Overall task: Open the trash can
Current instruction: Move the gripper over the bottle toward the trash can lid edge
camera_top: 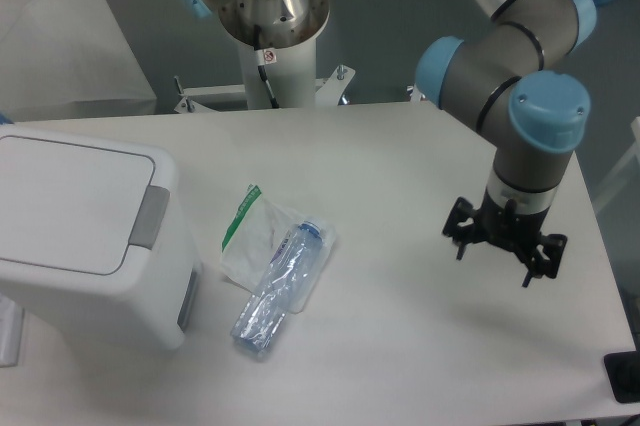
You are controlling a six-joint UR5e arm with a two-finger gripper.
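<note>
The trash can (90,246) is a boxy white plastic bin at the left of the table. Its flat white lid (70,201) lies shut, with a grey rectangular push button (147,218) at the lid's right edge. My gripper (493,265) hangs above the table at the right, far from the bin. Its black fingers (462,243) are spread apart and hold nothing.
A clear plastic bottle (280,286) lies on its side on the table (400,176) between bin and gripper, partly on a white packet with a green strip (252,231). The arm's base column (270,36) stands at the table's back edge. A black object (622,378) sits at the front right corner.
</note>
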